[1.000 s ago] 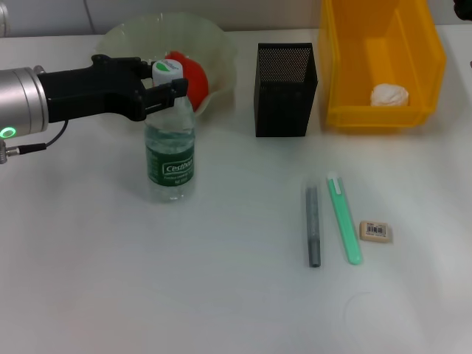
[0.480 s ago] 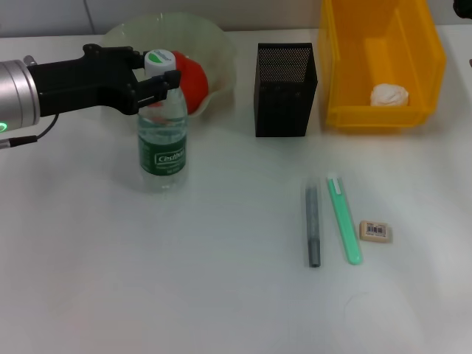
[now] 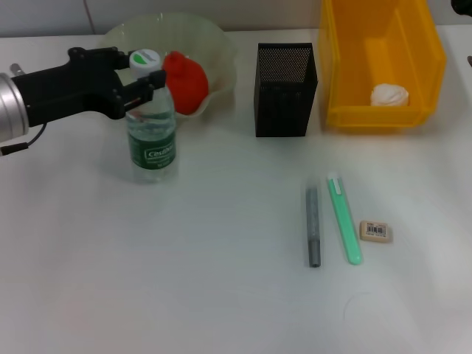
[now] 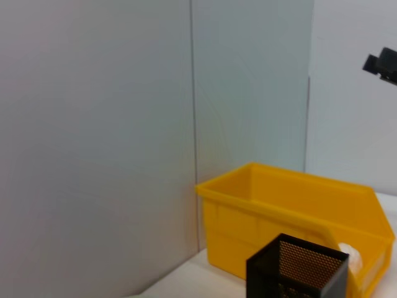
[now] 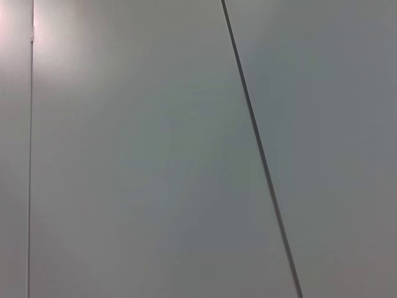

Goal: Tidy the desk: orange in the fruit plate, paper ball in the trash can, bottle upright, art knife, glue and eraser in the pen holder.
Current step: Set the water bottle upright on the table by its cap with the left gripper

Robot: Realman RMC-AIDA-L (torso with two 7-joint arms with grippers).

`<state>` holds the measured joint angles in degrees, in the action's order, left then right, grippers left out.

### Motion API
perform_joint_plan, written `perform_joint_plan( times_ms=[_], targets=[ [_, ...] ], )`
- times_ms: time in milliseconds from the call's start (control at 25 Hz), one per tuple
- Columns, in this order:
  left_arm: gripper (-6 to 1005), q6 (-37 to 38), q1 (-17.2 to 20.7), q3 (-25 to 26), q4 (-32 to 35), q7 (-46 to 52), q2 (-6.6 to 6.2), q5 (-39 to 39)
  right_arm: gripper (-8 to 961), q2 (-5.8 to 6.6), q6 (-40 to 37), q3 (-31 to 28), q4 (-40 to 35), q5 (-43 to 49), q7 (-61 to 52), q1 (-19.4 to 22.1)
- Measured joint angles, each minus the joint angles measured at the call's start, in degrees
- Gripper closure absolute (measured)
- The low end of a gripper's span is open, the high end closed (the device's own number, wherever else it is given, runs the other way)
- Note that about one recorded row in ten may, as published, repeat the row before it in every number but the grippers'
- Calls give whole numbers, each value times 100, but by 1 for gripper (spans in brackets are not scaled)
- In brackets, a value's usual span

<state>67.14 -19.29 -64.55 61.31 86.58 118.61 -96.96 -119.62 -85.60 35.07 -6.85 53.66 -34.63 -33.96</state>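
Observation:
The bottle (image 3: 151,136) stands upright on the desk in front of the fruit plate (image 3: 199,29). My left gripper (image 3: 144,80) comes in from the left and is shut on its neck, just under the white cap. Inside the plate lies the orange (image 3: 184,80). A white paper ball (image 3: 389,94) rests in the yellow trash can (image 3: 380,59). Right of the plate is the black mesh pen holder (image 3: 286,88). On the desk at front right lie a grey glue stick (image 3: 313,225), the green art knife (image 3: 344,219) and the eraser (image 3: 375,231). A dark bit of my right gripper (image 3: 463,6) shows at the top right edge.
The left wrist view looks past the trash can (image 4: 291,211) and the pen holder (image 4: 298,273) to a pale wall. The right wrist view shows only wall panels. White desk surface spreads across the front and left.
My left gripper has carried the upright bottle to the left and a little back, away from the plate's front and off the orange.

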Motion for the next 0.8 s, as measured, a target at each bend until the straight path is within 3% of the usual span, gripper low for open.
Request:
perform_joint_plan(
  times_ms=[240, 280, 800],
  targets=[
    [520, 24, 57, 144, -205, -303, -5, 282, 197, 0, 0, 0, 0, 1, 0, -43],
    [519, 72, 91, 265, -479, -472, -20, 495, 197, 0, 0, 0, 4, 9, 0, -58],
    [502, 163, 91, 333, -760, -644, -6, 582, 198, 0, 113, 0, 9, 30, 0, -121]
  ],
)
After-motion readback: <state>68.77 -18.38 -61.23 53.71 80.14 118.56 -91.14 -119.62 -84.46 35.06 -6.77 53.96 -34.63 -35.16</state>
